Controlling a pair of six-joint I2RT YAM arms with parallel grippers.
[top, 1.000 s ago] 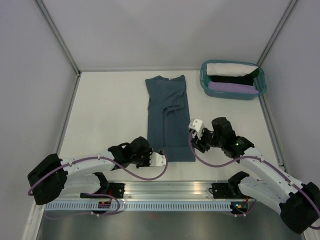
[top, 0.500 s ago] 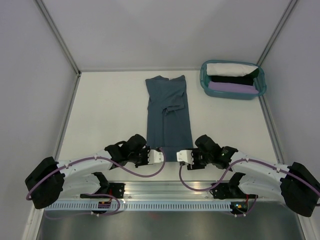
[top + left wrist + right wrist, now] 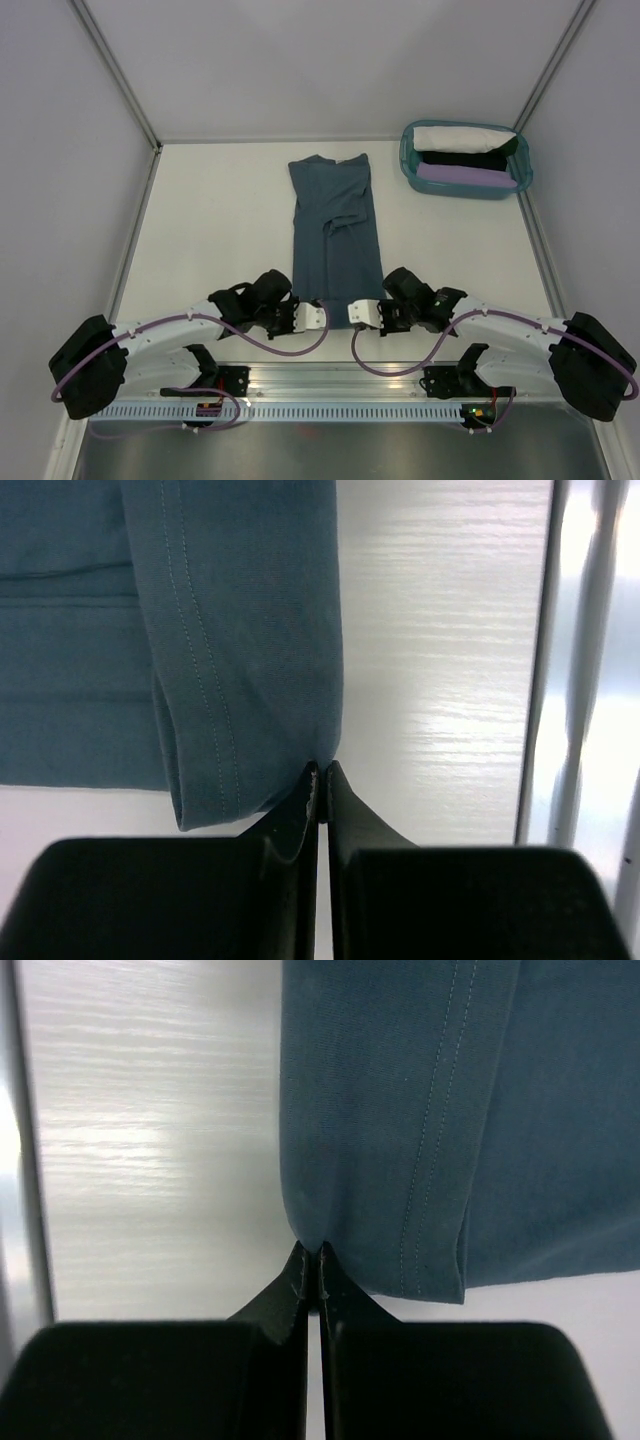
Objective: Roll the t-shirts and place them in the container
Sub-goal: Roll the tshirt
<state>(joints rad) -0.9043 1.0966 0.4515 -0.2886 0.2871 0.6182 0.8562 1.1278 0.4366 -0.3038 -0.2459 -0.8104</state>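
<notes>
A slate-blue t-shirt (image 3: 335, 225) lies folded into a long narrow strip down the middle of the white table, neck at the far end. Both grippers meet at its near hem. My left gripper (image 3: 322, 316) is shut on the hem's left part; in the left wrist view the t-shirt (image 3: 240, 630) has its stitched edge pinched between the left gripper's (image 3: 322, 770) closed tips. My right gripper (image 3: 352, 313) is shut on the hem's right part. In the right wrist view the t-shirt (image 3: 400, 1110) is likewise pinched in the right gripper (image 3: 310, 1251).
A teal basket (image 3: 408, 160) at the far right corner holds white, black and lilac folded cloth. A metal rail (image 3: 340, 385) runs along the near table edge behind both grippers. Grey walls close in the table on three sides.
My right arm swung from beside the shirt's right edge down to the near hem and shut on it. The left gripper stayed shut at the hem. The hem now ends slightly nearer to the rail.
</notes>
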